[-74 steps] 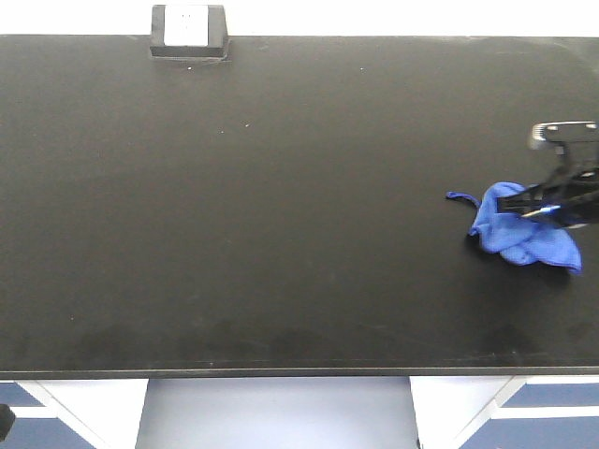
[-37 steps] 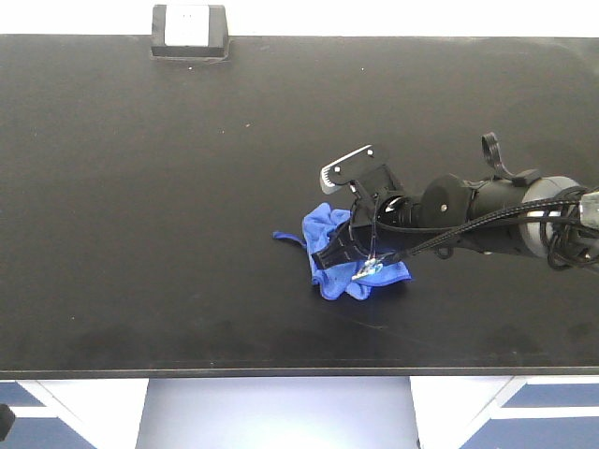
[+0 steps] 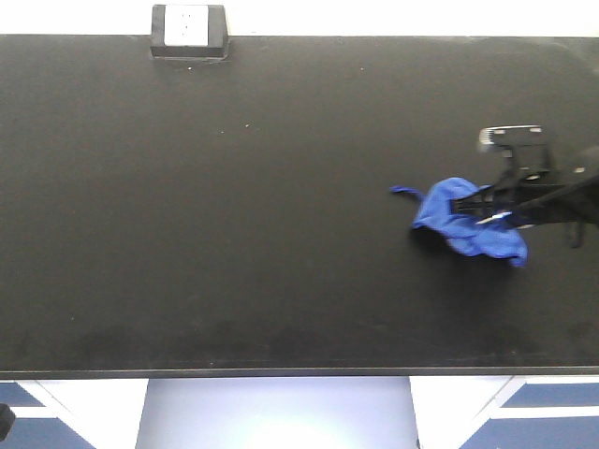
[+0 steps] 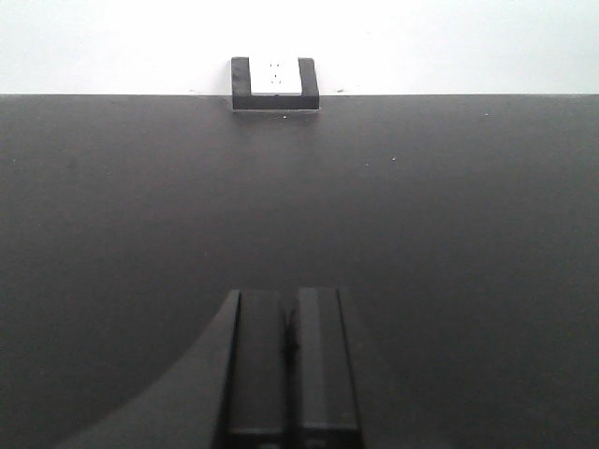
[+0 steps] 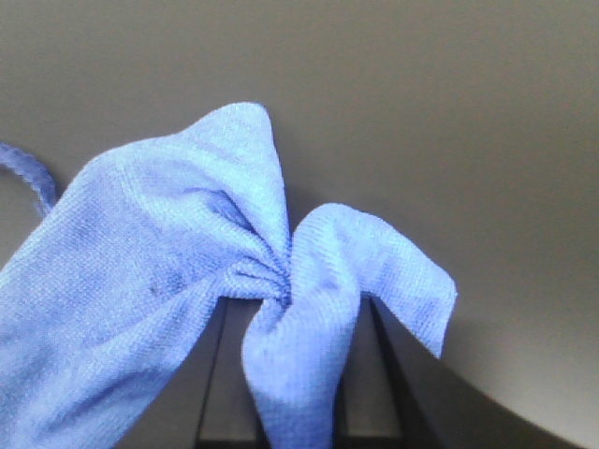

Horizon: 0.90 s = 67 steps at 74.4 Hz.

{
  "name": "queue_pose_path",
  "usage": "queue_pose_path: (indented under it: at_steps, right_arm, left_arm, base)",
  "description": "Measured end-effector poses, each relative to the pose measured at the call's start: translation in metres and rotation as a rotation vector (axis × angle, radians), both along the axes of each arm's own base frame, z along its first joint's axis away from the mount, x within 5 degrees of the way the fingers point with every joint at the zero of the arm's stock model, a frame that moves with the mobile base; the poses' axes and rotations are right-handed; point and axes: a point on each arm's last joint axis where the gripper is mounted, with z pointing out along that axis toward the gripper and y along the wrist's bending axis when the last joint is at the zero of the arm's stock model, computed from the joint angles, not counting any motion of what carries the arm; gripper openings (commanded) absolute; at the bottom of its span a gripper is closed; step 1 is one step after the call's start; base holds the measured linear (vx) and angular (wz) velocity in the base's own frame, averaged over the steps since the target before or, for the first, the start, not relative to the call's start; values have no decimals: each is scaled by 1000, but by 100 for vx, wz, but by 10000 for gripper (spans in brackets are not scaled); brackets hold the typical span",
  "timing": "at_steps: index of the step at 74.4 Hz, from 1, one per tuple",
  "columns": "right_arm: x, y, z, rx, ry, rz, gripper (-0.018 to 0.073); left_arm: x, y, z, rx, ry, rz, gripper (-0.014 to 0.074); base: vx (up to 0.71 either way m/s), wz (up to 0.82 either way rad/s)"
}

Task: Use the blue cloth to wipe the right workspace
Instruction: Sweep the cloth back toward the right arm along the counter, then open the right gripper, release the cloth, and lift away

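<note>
Blue cloth point(image 3: 465, 224) sits at the right middle of the front view, bunched up on the black benchtop point(image 3: 234, 187), with my right gripper point(image 3: 487, 208) pressed into it from the right edge. I judge the wipe to be under way; the pictures don't show which parts are wiped. A small box with a white faceplate point(image 3: 189, 30) stands at the upper left, well apart.

Left wrist view: my left gripper point(image 4: 290, 360) hovers at the bottom centre, jaws together on nothing, facing bare benchtop and the box.

Right wrist view: the cloth fills the lower left, wrinkled and bunched where my right jaws clamp it, its thin loop point(image 5: 26, 170) trailing at the left edge.
</note>
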Motion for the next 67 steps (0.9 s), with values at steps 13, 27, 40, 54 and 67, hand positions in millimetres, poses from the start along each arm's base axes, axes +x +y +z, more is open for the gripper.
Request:
queue_pose_path:
  at_steps: [13, 27, 40, 54, 67]
  right_arm:
    - [-1, -2, 3, -24, -9, 29, 57]
    - [-2, 1, 11, -25, -25, 45, 227]
    - [-5, 2, 30, -23, -73, 50, 476]
    - [-9, 2, 61, -28, -164, 50, 665]
    - [-19, 4, 89, -17, -224, 63, 661]
  left_arm:
    - [0, 0, 0, 0, 0, 0, -6]
    - [0, 0, 0, 0, 0, 0, -6]
    - [0, 0, 0, 0, 0, 0, -6]
    - [0, 0, 0, 0, 0, 0, -6]
    - [0, 0, 0, 0, 0, 0, -6]
  base:
    - [0, 0]
    - [0, 0]
    - [0, 0]
    - [0, 0]
    - [0, 0]
